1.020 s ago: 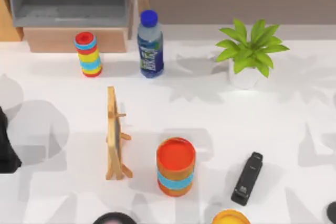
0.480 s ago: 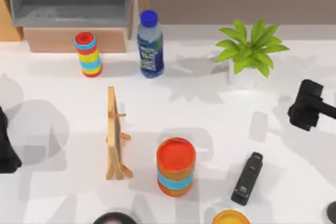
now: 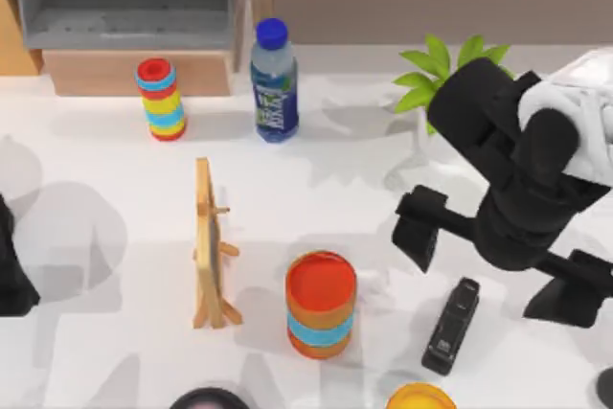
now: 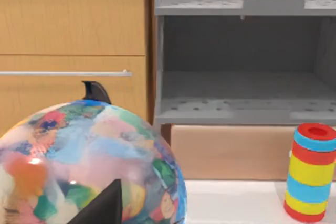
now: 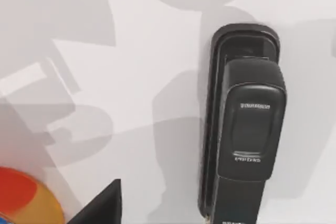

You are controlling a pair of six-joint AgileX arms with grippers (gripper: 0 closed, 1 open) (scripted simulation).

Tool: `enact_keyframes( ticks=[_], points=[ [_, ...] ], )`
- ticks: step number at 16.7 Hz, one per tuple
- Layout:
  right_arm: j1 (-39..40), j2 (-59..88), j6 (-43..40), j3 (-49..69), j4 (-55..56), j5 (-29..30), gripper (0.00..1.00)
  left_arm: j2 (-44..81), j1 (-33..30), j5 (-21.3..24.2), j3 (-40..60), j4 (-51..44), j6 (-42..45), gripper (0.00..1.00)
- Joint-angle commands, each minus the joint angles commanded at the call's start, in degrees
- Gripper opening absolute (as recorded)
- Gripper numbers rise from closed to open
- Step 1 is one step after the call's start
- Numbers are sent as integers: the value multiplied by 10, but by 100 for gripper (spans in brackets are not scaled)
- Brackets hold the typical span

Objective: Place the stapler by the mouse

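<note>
Overhead view; right wrist close above stapler (image 5: 244, 129)

My right arm swings in from the table's right, and its right gripper (image 3: 493, 265) now hangs spread wide just above the stapler (image 3: 451, 327) (partly covering the plant (image 3: 431, 69)).

Plant (image 3: 450, 69): mostly hidden behind right arm (image 3: 517, 170), a few leaves showing at its 10 o'clock.
Stapler (image 5: 244, 129): one end cut off by right wrist view's edge.
Orange disc (image 3: 421, 397): cut off at top view's 6 o'clock edge.
Dark round thing (image 3: 209, 399): cut off at same edge, kind unclear.
Left arm (image 3: 14, 270): cut off at 9 o'clock edge.
Globe (image 4: 86, 166): partly cut off in left wrist view.
</note>
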Motion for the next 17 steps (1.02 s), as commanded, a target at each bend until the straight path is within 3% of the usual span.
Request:
enact_keyframes(
  ticks=[9,17],
  points=[
    [17,52,34,33,-26,0,100,0,0,0,0,0,0,100],
    [18,98,35,-25,76,1,100,0,0,0,0,0,0,100]
  ],
)
